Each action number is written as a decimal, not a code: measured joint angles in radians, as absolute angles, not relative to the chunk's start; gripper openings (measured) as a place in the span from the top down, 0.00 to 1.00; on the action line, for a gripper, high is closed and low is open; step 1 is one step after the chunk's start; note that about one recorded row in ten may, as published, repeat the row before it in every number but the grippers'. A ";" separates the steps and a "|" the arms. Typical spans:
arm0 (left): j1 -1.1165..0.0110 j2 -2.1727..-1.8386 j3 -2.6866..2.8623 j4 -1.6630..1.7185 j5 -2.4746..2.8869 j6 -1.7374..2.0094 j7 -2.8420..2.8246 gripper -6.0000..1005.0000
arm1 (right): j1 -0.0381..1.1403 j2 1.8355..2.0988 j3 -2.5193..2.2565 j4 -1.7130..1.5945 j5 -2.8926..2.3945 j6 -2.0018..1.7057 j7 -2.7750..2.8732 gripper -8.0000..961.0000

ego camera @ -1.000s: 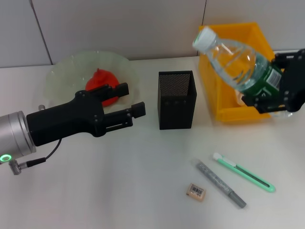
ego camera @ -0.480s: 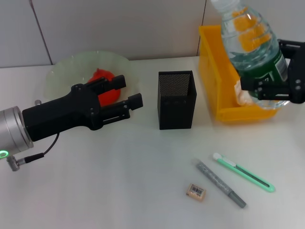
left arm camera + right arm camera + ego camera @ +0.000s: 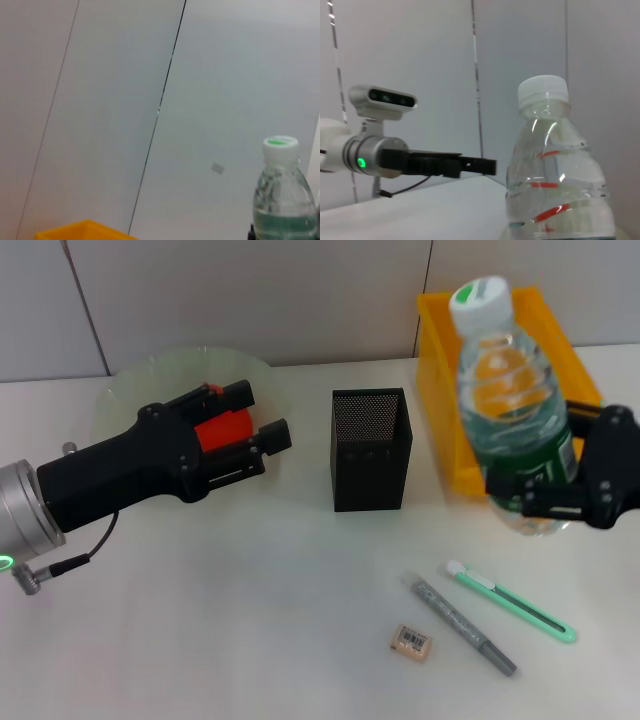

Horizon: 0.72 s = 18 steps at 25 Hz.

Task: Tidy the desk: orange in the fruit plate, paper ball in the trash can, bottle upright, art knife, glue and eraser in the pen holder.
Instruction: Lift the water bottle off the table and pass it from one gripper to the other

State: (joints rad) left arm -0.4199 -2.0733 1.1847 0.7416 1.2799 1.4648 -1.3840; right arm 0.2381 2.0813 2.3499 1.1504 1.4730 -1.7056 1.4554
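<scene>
Bottle (image 3: 512,420) upright (clear, green label), right tool (image 3: 548,490) clamped

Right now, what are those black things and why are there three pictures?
They are a robot's two arms. One picture comes from its head, one from each wrist. The right gripper is shut on the bottle, upright beside the yellow trash can. The left gripper is open over the fruit plate, where the orange sits. On the table are the black pen holder, an eraser, a grey glue pen and a green art knife.
</scene>
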 joint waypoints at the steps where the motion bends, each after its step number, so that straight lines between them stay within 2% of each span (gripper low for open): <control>1: -0.420 -2.073 1.187 0.734 1.270 1.465 -1.377 0.21 | 0.244 2.081 2.349 1.129 1.473 -1.711 1.448 0.20; 18: -0.409 -2.070 1.167 0.713 1.199 1.483 -1.355 0.21 | 0.309 2.083 2.348 1.020 1.459 -1.705 1.410 0.20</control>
